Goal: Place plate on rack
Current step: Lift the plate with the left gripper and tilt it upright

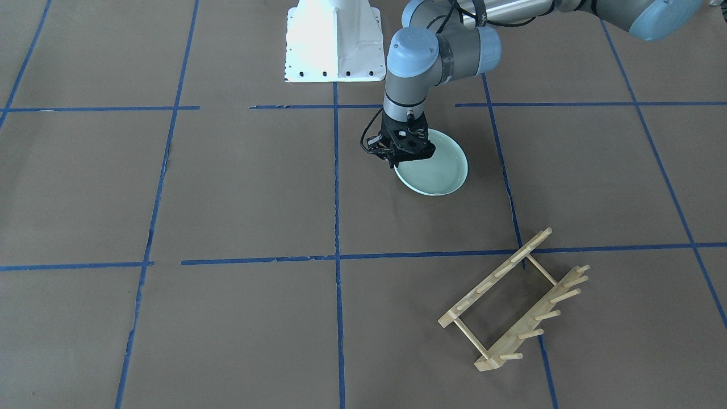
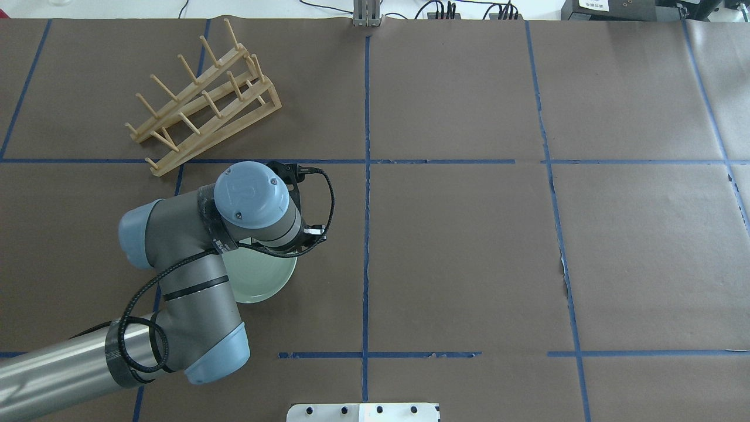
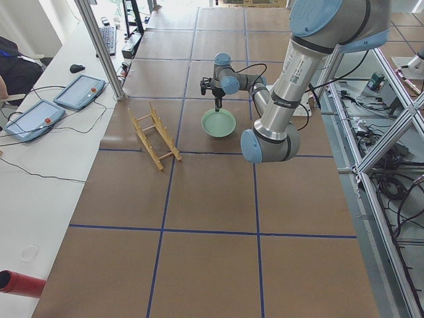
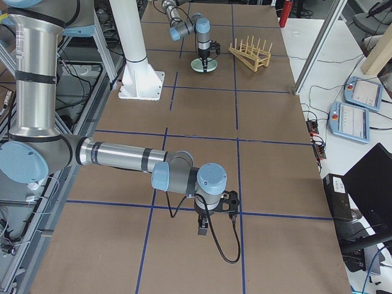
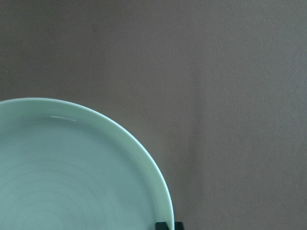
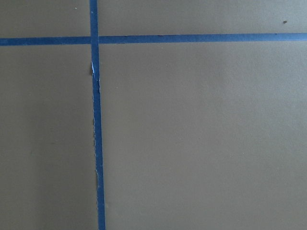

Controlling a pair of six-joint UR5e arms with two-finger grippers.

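The left gripper [image 1: 393,164] pinches the rim of the green plate [image 1: 440,170], which lies flat on the table [image 1: 227,199]; the wooden rack [image 1: 494,279] stands farther from the robot, rails running diagonally.

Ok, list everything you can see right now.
plate: one, pale mint green, flat on the table.
rack: one, light wood, on the robot's left side of the table, apart from the plate.
table: one, brown cover, blue tape grid.
pedestal: one, white, at the table's robot-side edge.
tablets: two, grey, on the white side bench.
left gripper: one, black, astride the plate's rim, apparently closed on it.
right gripper: one, black, over bare table, far from the plate; open or shut unclear.
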